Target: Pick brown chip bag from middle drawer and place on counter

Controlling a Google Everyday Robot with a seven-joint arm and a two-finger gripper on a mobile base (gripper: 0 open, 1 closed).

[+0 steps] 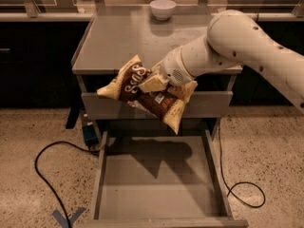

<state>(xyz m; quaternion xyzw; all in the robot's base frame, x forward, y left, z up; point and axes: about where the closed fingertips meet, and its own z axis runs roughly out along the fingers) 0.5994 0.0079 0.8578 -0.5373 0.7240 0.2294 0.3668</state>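
Observation:
My gripper (151,84) is shut on the brown chip bag (145,92), a glossy bag with a dark brown middle, white script and tan-yellow ends. It holds the bag in the air in front of the counter's front edge, about level with the closed top drawer front (209,103). The middle drawer (156,184) is pulled out below, its flat grey floor bare. The counter (123,42) is the grey metal top behind the bag. My white arm (228,42) reaches in from the right.
A white bowl (163,8) stands at the back of the counter. A black cable (52,175) loops on the speckled floor at left, another (242,194) at right. Blue tape (69,217) marks the floor. Dark cabinets flank the counter.

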